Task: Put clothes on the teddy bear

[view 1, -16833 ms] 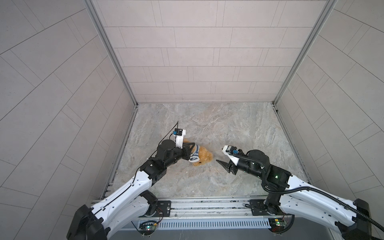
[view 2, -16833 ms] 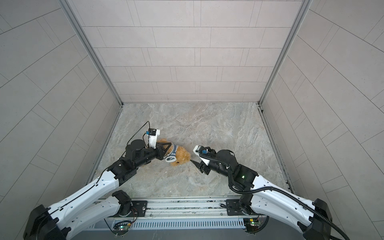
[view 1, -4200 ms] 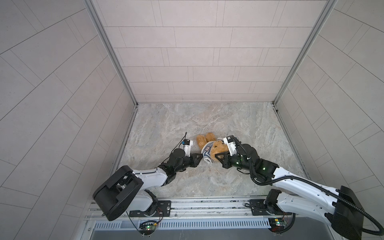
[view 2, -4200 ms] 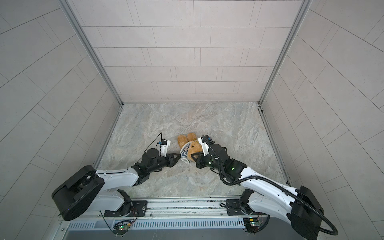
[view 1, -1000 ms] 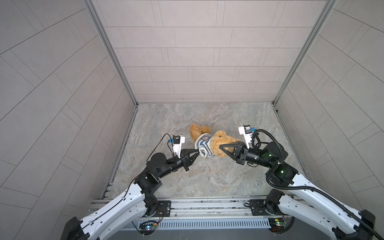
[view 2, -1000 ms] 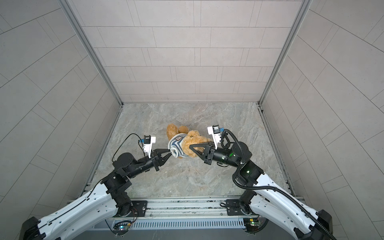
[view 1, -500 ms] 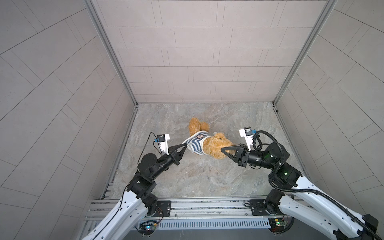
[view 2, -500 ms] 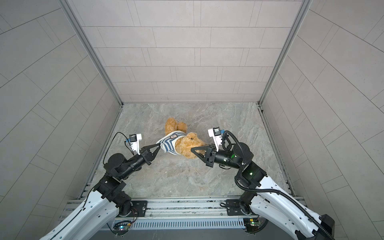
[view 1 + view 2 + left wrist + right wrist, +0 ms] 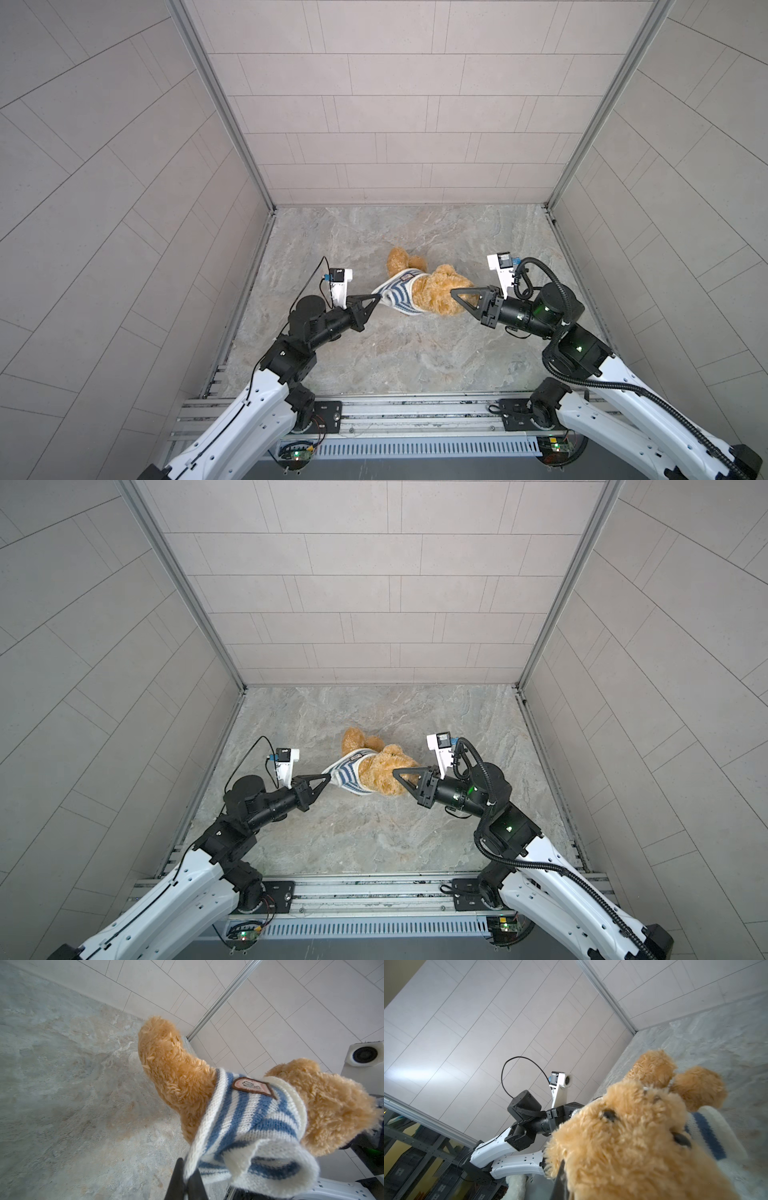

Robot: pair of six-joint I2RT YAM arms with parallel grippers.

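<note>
Near the middle of the bench (image 9: pixel 395 361), the teddy bear (image 9: pixel 438 297) hangs stretched between both arms, long axis running left to right (legs toward the back left corner). The left pincer (image 9: pixel 377 296) is clamped on the hem of the striped shirt (image 9: pixel 401 293); the right pincer (image 9: pixel 454 292) is clamped on the head's fur. Lowering the bear to the bench, with the pincers coming closer together, likely comes next.

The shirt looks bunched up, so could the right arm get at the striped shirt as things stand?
Probably not. The right gripper is shut on the head of the teddy bear, and that head sits between it and the striped shirt. The left gripper grips the shirt's far edge.
</note>
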